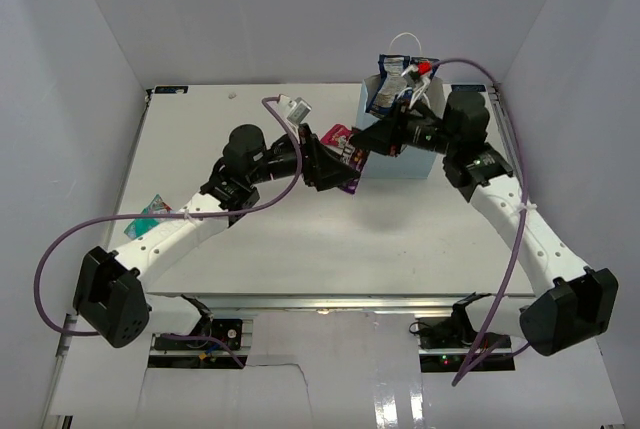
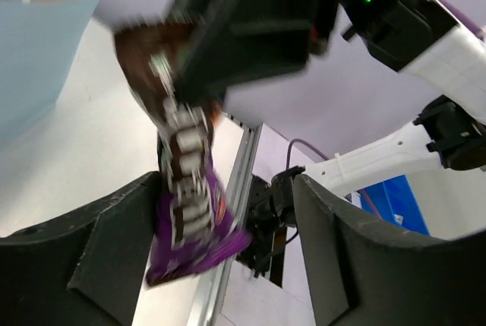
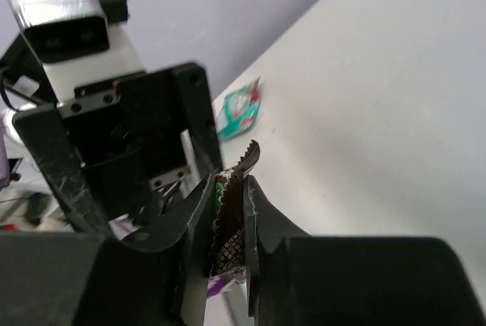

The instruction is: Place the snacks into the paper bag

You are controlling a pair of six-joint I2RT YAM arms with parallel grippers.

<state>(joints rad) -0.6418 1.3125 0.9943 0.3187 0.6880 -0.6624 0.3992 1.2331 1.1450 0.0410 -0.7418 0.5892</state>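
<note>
Scene: two robot arms meet over the middle of a white table [image 1: 400,239], with a dark purple packet [image 2: 186,212] hanging between them.
Right gripper [image 3: 230,183]: clamped on the packet's crimped top edge. Both fingers [image 3: 266,227] press flat against the foil, and the rest of the wrapper dangles below.
Left gripper [image 2: 226,181]: jaws spread wide, one on each side of the hanging packet, gripping nothing. The wrapper's lower part sits close to one jaw; whether they touch cannot be made out.
Dark purple packet: in the air, off the table — just to the left of the paper bag [image 1: 412,163] in the overhead view, and outside it.
Paper bag: light blue, upright on the far right part of the table, right behind the right gripper.
In the bag: a blue-and-white packet [image 1: 389,84] pokes up above the rim; the other wrappers beside it are too small to tell apart.
Teal packet [image 1: 154,212]: lying flat near the table's left edge, beside the left arm — well apart from both grippers.
</note>
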